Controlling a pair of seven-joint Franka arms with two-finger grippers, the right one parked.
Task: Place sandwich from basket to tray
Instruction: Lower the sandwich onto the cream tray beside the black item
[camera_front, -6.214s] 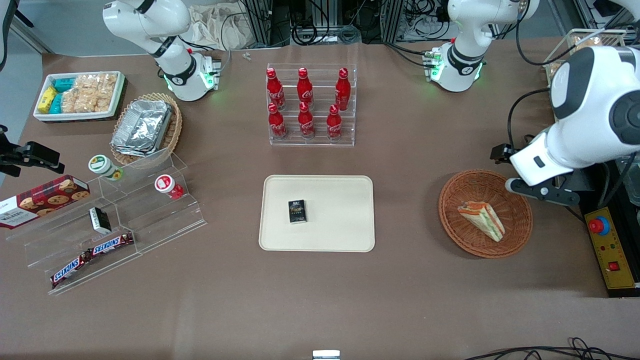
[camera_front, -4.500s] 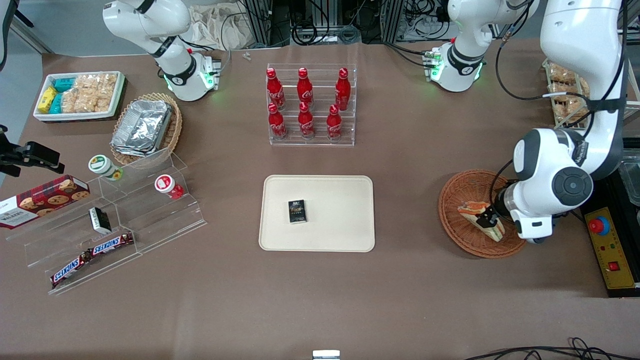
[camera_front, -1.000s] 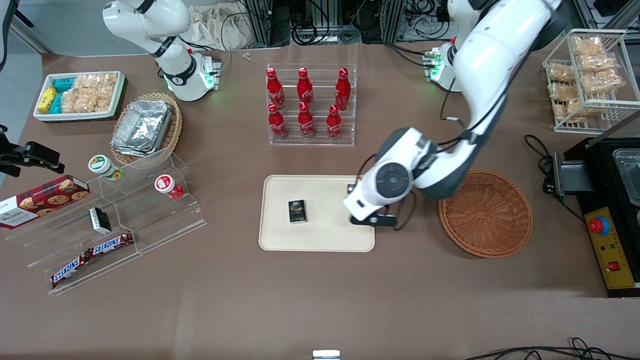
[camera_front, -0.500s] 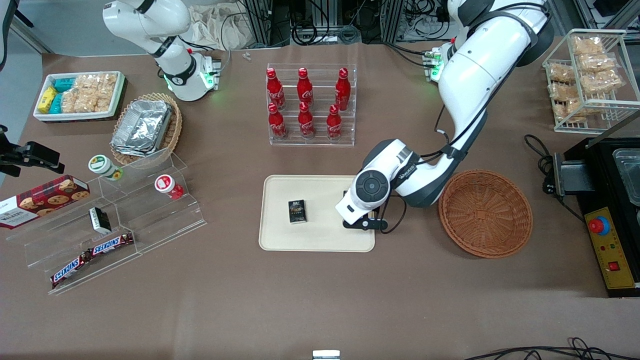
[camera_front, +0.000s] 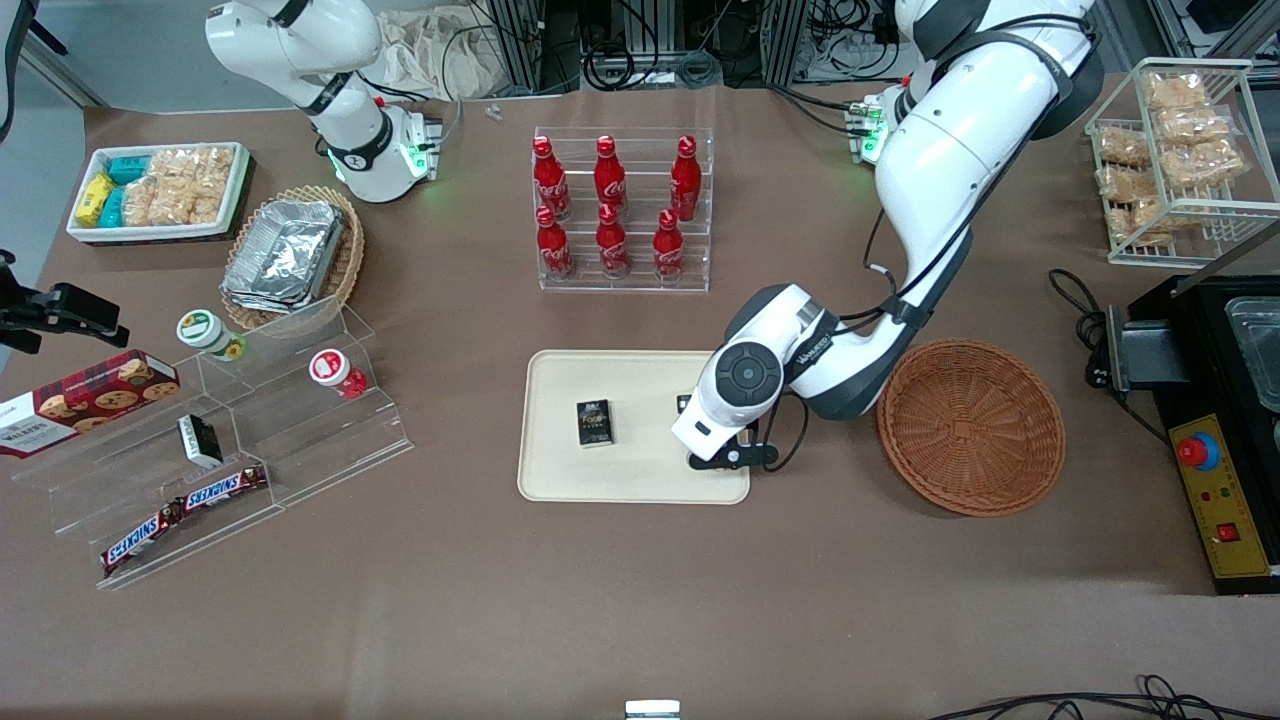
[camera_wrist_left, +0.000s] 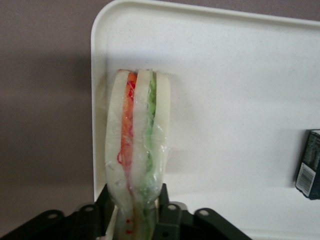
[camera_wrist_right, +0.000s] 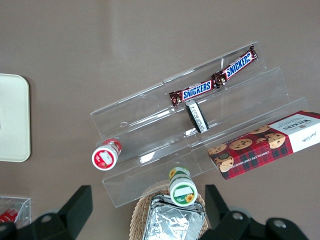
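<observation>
My left gripper (camera_front: 713, 436) hangs low over the end of the cream tray (camera_front: 640, 482) nearest the basket. In the front view the wrist hides the sandwich. In the left wrist view the gripper (camera_wrist_left: 135, 201) is shut on the sandwich (camera_wrist_left: 137, 145), a clear-wrapped wedge with orange, red and green layers held on edge. The sandwich is over the tray (camera_wrist_left: 225, 75), just inside its rim; I cannot tell whether it touches. The round reddish-brown basket (camera_front: 970, 427) is empty, beside the tray toward the working arm's end.
A small black box (camera_front: 594, 422) lies on the tray, also in the left wrist view (camera_wrist_left: 311, 165). A rack of red bottles (camera_front: 622, 210) stands farther from the camera than the tray. A clear stepped shelf (camera_front: 230, 450) with snacks lies toward the parked arm's end.
The gripper took the sandwich out of the basket and carried it to the tray. In the last half second it shifted slightly nearer the camera over the tray's end.
</observation>
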